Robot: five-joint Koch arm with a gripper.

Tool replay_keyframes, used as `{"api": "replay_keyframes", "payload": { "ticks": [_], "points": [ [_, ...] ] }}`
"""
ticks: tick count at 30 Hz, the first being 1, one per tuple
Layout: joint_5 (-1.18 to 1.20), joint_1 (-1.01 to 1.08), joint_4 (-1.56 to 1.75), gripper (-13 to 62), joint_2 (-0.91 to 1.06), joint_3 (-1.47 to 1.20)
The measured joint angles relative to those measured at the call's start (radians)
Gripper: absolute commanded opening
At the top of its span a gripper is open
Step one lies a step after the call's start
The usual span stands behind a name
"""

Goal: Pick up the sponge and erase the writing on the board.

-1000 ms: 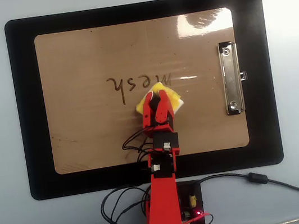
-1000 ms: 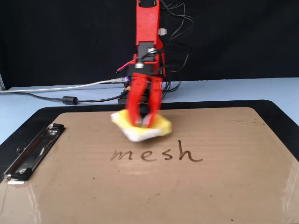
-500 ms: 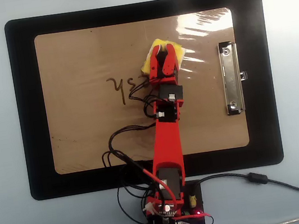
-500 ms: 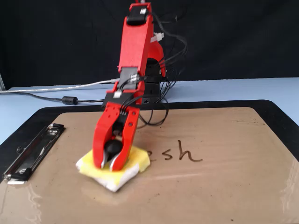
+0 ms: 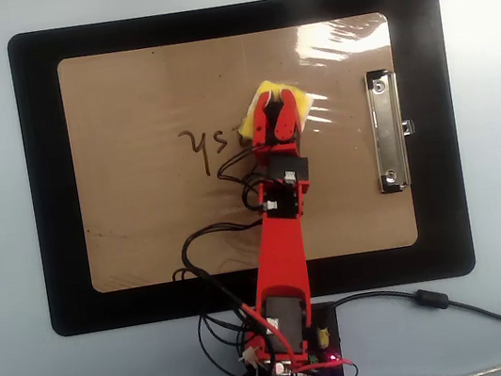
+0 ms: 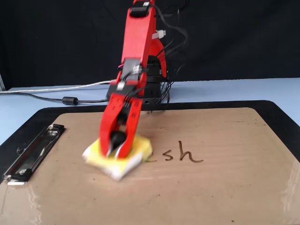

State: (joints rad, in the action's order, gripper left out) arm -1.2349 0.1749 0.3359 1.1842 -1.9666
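— Claw's (image 6: 114, 153) clamped down on the sponge (image 6: 118, 157), see it? Red jaws either side of that black spot, pinning the yellow pad flat against the board (image 6: 220, 187).

— Yes. From overhead the sponge (image 5: 267, 99) pokes out beyond the claw (image 5: 278, 105), a bit left of the silver clip (image 5: 387, 131) and near the glare patch on the board (image 5: 142, 224).

— And the writing (image 6: 180, 154)?

— Only "sh" reads cleanly in the fixed view, with part of a letter touching the sponge's right edge. Overhead the letters (image 5: 207, 144) sit upside down, just left of the claw.

— So the sponge is right at the start of the word.

— Right. The arm (image 5: 280, 226) reaches from its base at the near edge across the black mat (image 5: 49, 182) onto the board. Cables (image 6: 51, 89) trail off to the left behind it in the fixed view.

— The sponge looks a little blurred.

— It does in the fixed view.
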Motion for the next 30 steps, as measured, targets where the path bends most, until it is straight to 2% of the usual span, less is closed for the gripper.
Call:
{"api": "replay_keyframes", "payload": {
  "ticks": [3,7,9,12,15,17,19,24,27,30],
  "points": [
    [-0.003,0.014,0.005,-8.0,0.087,-0.138],
    [-0.005,0.034,0.002,-8.0,0.505,-0.641],
    [-0.005,0.035,-0.011,-8.0,0.581,-0.693],
    [-0.002,0.034,-0.018,-8.0,0.474,-0.543],
    [-0.003,0.034,-0.021,-8.0,0.184,-0.187],
    [-0.005,0.037,-0.015,-8.0,0.092,-0.094],
    [-0.006,0.041,-0.011,-8.0,0.091,-0.12],
    [-0.006,0.051,-0.003,-8.0,0.305,-0.442],
    [-0.005,0.052,-0.014,-8.0,0.21,-0.327],
    [-0.005,0.051,-0.002,-8.0,-0.035,-0.009]
  ]
}}
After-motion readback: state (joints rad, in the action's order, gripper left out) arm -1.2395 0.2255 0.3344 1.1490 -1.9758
